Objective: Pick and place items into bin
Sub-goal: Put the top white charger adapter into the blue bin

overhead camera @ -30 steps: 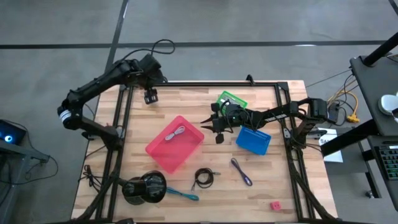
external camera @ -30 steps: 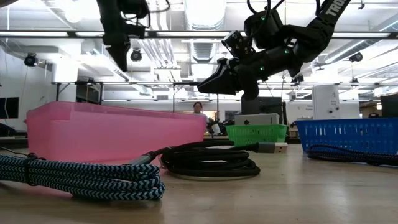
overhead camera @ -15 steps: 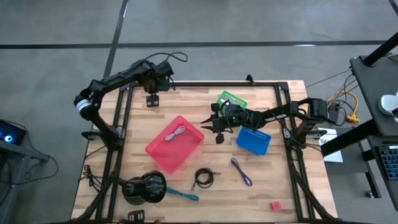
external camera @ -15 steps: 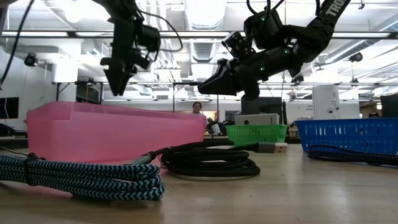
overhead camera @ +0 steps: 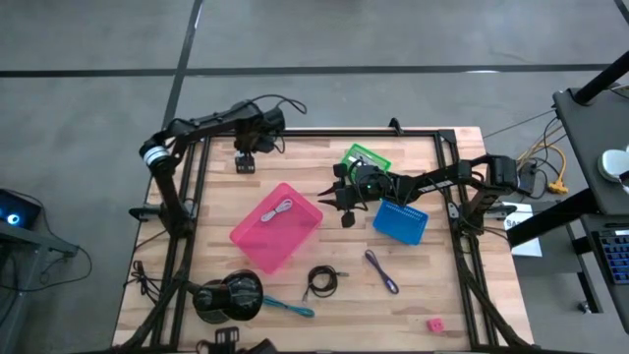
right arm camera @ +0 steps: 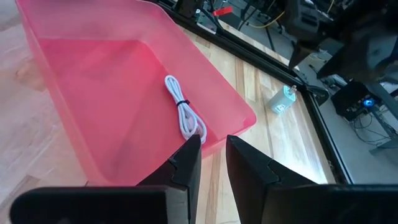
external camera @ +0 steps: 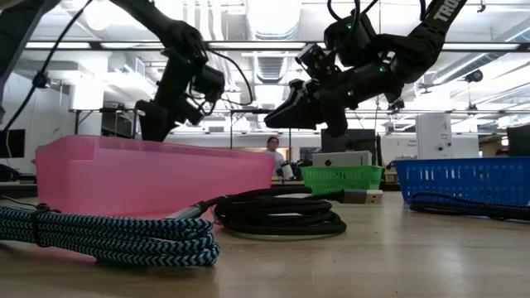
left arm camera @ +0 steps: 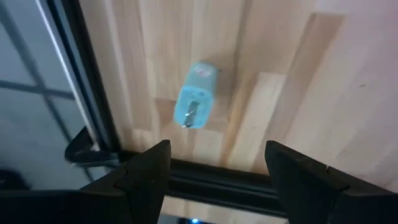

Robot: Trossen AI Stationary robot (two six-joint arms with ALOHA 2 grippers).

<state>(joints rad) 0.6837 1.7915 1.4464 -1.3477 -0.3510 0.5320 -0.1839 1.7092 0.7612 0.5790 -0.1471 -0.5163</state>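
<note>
My left claw (left arm camera: pixel 214 171) spread, over blue block (left arm camera: pixel 197 95) at desk's 11 o'clock. Next: descend, clamp. Right claw (right arm camera: pixel 211 158) nearly together, empty, parked above pink bin (right arm camera: pixel 134 109).

The left hand (overhead camera: pixel 244 163) has swung inward over the light-blue block (left arm camera: pixel 196 96).

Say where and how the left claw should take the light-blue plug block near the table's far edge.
The light-blue block lies flat on the bare wood, long axis roughly in line with the gap of the open left claw above it. Probably best: come straight down and close across its two long flat sides at mid-body, clear of the end with the metal prong.
</note>
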